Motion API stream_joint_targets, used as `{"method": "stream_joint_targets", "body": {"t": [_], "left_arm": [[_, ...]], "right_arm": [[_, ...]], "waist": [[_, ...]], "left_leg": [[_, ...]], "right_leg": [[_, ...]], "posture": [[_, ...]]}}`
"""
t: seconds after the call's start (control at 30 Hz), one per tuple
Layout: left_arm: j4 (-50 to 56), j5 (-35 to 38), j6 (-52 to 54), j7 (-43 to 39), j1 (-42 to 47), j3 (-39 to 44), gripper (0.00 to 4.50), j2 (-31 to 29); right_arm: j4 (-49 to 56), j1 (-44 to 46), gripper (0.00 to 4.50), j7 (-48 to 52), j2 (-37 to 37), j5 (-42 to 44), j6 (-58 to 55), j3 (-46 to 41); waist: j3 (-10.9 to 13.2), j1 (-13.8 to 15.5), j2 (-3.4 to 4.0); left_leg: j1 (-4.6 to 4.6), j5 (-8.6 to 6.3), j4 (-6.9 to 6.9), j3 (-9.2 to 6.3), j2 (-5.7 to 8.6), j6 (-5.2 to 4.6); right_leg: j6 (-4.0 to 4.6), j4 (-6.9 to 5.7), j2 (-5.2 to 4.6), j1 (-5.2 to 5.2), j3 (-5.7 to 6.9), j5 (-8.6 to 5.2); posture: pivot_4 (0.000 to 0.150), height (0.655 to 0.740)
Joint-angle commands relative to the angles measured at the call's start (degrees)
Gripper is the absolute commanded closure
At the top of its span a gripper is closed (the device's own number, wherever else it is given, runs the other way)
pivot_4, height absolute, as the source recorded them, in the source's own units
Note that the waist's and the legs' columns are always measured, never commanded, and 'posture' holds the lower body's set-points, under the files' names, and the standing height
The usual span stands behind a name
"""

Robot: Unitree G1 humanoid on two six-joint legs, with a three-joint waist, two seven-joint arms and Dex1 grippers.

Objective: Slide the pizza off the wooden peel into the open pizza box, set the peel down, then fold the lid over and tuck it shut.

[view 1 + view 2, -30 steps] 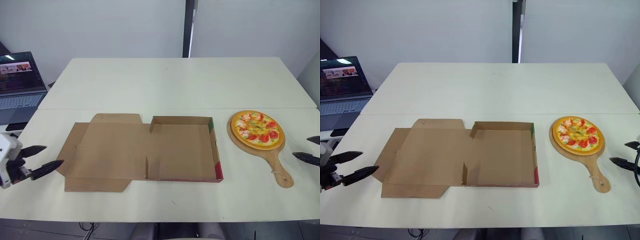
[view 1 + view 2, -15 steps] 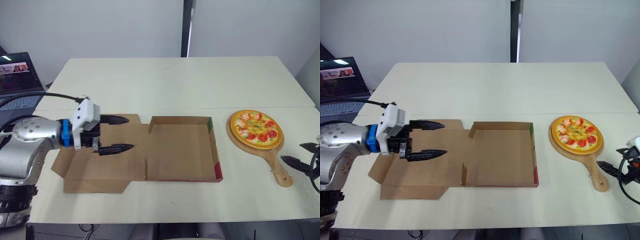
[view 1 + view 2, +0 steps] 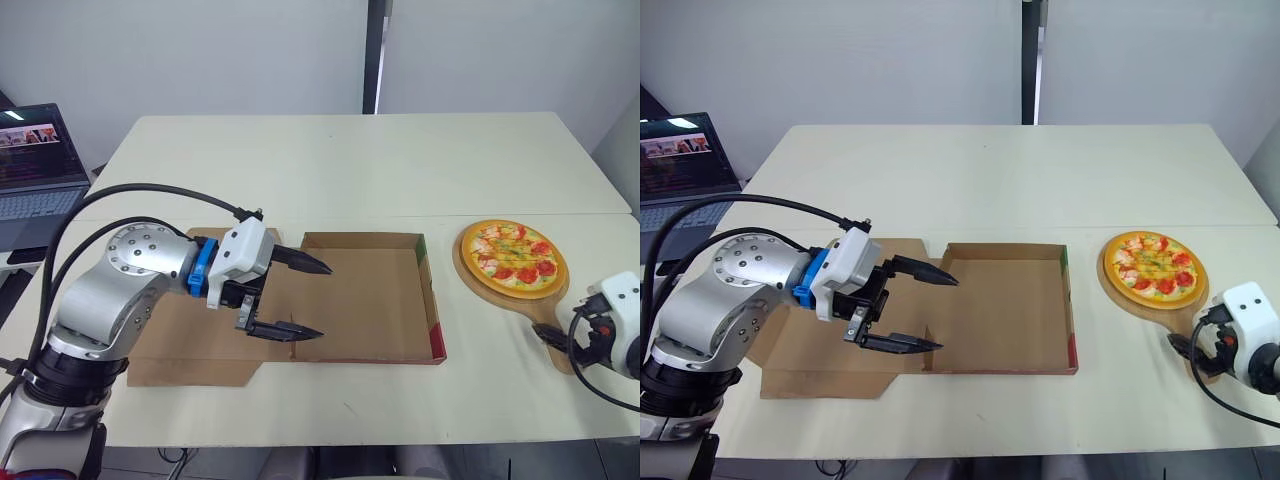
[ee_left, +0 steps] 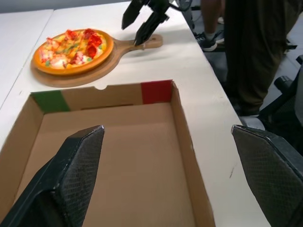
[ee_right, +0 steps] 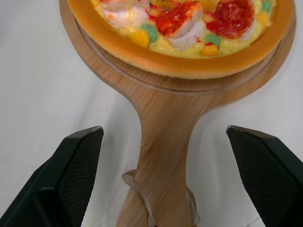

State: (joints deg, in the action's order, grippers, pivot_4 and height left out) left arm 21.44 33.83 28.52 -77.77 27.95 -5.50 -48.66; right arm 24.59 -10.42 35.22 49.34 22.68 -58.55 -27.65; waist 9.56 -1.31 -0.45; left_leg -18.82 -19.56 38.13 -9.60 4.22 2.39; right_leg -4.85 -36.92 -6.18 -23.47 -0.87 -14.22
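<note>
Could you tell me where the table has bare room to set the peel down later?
The far half of the table, behind the box and the peel, is bare, as is the front strip before the box. Crowded: the narrow gap between box and peel, and the lid under the left gripper.

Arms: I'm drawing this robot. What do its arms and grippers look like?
Left arm: rounded silver shell, blue wrist ring, white boxy housing, looping black cables. Left gripper, right gripper: two pointed, textured black fingers each. Right housing also white, black cable.
</note>
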Motion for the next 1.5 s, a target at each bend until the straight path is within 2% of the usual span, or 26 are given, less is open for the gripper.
{"method": "stream_joint_targets", "body": {"t": [0.03, 0.3, 0.4, 0.6, 0.67, 0.9, 1.13, 1.5], "left_arm": [[2.49, 0.92, 0.59, 0.98, 0.59, 0.26, 0.03, 0.35], [3.84, 0.86, 1.11, 2.79, 0.12, 0.32, 0.03, 1.08], [4.54, 1.09, 1.35, 3.32, -0.31, 0.5, 0.0, 1.16], [4.19, 0.89, 0.83, 3.81, -0.51, 0.53, 0.0, 1.44], [3.83, 0.61, 0.47, 3.53, -0.48, 0.55, 0.0, 1.29], [2.21, 0.78, 0.19, 2.78, 0.0, 1.68, 0.0, 0.6], [0.81, 2.02, 2.04, 4.98, -0.2, 5.0, 0.0, 0.39], [1.86, 4.08, 5.35, 8.35, -4.1, 11.75, 0.0, -3.04]], "right_arm": [[-3.03, 2.52, 0.03, -0.47, 0.92, -0.6, -0.52, 2.06], [-13.11, 7.27, 0.03, 3.64, 2.8, -1.92, 3.59, 8.59], [-14.79, 7.73, 0.62, 4.81, 3.17, -1.79, 3.78, 9.59], [-15.41, 7.9, 2.55, 4.67, 1.83, -1.71, 5.79, 9.37], [-15.07, 7.41, 2.92, 3.56, 0.97, -2.35, 8.05, 8.28], [-11.59, 6.35, 2.92, 1.46, -1.41, -1.76, 13.69, 2.01], [-8.64, 6.6, 2.92, 2.88, 0.35, -0.43, 16.46, -2.97], [-5.73, 10.13, 2.92, 8.91, 5.38, 0.6, 18.1, -2.96]], "waist": [[0.0, 0.03, -0.01], [-0.06, -0.21, -0.26], [-0.17, -0.21, -0.46], [-0.29, -0.19, -0.69], [-0.3, -0.22, -0.71], [-0.27, -0.3, -0.66], [0.02, -0.08, -0.17], [0.12, -0.16, -0.02]], "left_leg": [[0.0, 0.0, 0.0, -0.01, 0.0, 0.0], [0.04, 0.0, 0.02, 0.02, -0.03, 0.0], [0.05, 0.0, 0.03, 0.01, -0.04, 0.0], [0.06, 0.0, 0.05, -0.01, -0.04, 0.0], [0.06, 0.0, 0.05, -0.01, -0.05, 0.0], [0.07, 0.0, 0.05, 0.05, -0.05, 0.0], [-0.02, 0.0, 0.03, 0.06, -0.01, 0.0], [-0.08, -0.01, -0.03, 0.1, -0.02, -0.02]], "right_leg": [[0.0, 0.0, 0.0, 0.0, 0.01, 0.0], [-0.01, 0.0, 0.03, 0.02, -0.01, 0.0], [-0.01, 0.0, 0.04, 0.04, 0.0, 0.0], [-0.02, 0.0, 0.05, 0.06, 0.0, 0.01], [-0.01, 0.0, 0.06, 0.06, 0.0, 0.01], [-0.02, 0.01, 0.07, 0.04, -0.07, 0.02], [-0.03, -0.01, 0.04, -0.08, -0.09, 0.02], [-0.02, -0.01, 0.04, -0.2, -0.1, 0.02]], "posture": [[0.15, 0.74], [0.15, 0.74], [0.15, 0.74], [0.15, 0.74], [0.15, 0.74], [0.15, 0.74], [0.15, 0.74], [0.15, 0.74]]}}
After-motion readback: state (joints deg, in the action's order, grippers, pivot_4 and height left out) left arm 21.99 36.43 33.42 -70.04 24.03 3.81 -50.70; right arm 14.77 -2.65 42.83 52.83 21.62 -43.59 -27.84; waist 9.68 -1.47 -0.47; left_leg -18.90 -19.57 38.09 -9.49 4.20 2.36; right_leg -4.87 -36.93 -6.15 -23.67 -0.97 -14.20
